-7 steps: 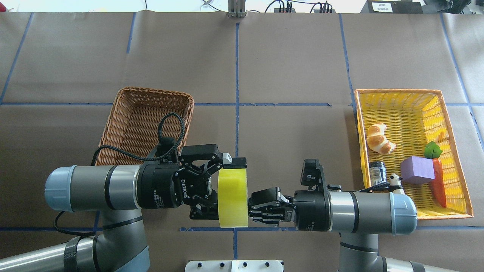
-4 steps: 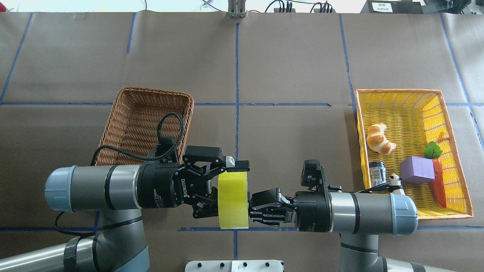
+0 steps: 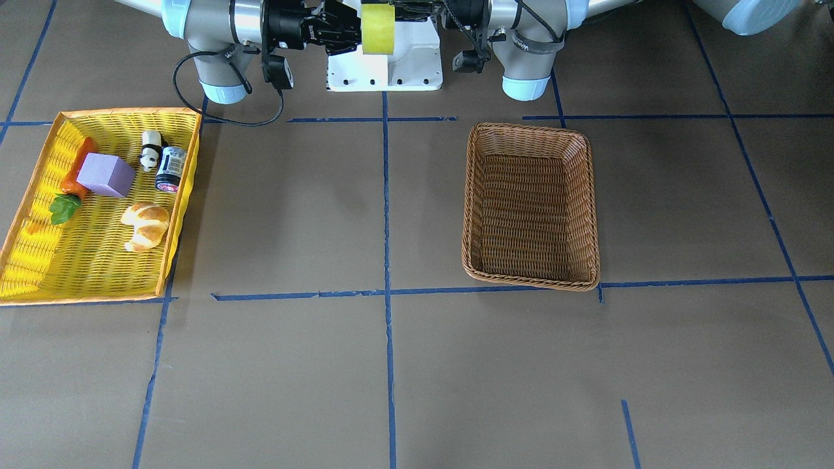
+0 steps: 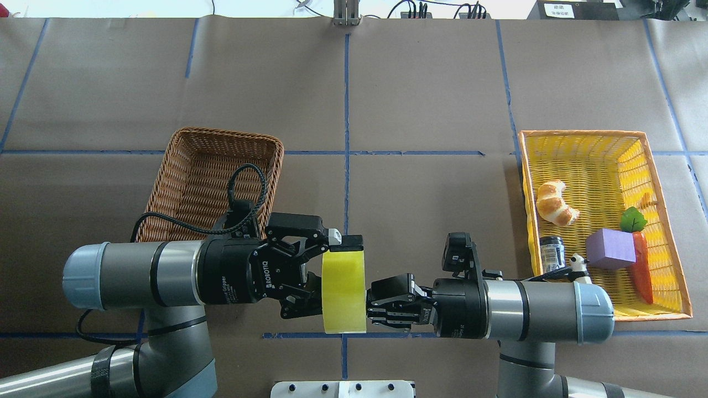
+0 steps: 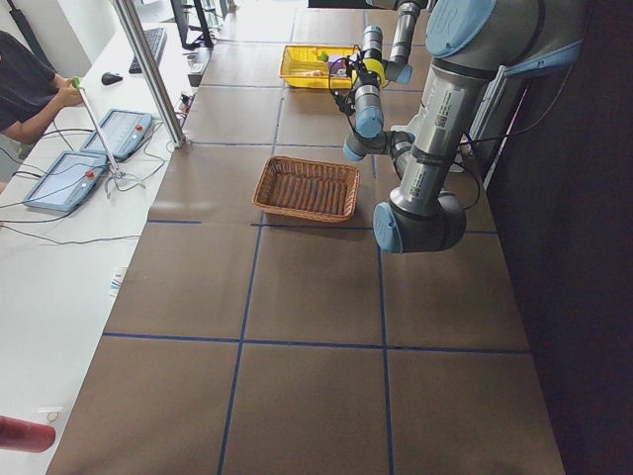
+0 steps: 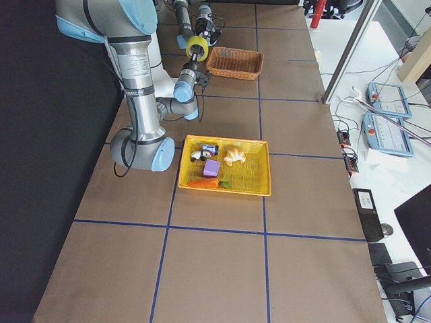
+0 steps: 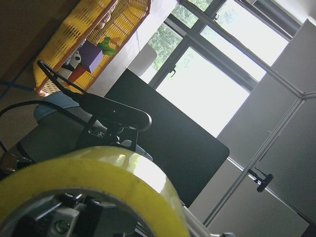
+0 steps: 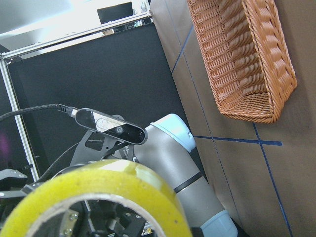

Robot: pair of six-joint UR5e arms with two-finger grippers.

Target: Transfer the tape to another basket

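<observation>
Overhead exterior: the tape (image 4: 343, 290) hangs on edge between both grippers, axis running arm to arm; the right gripper (image 4: 370, 305) pinches its right side, the left gripper (image 4: 329, 278) straddles its rim, clamping unclear; the wicker basket (image 4: 221, 134) lies just beyond the left arm

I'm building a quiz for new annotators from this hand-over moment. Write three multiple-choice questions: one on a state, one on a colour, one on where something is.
1. The wicker basket is: A empty; B packed full; C upside down.
2. The block in the yellow basket is: A red; B purple; C black.
3. The tape is: A in the wicker basket; B in the yellow basket; C in mid-air, in neither basket.

Answers:
1 A, its woven floor is bare in the front-facing view.
2 B, its faces are plainly purple.
3 C, it hangs between the left claw and the right claw, clear of both baskets.
</observation>
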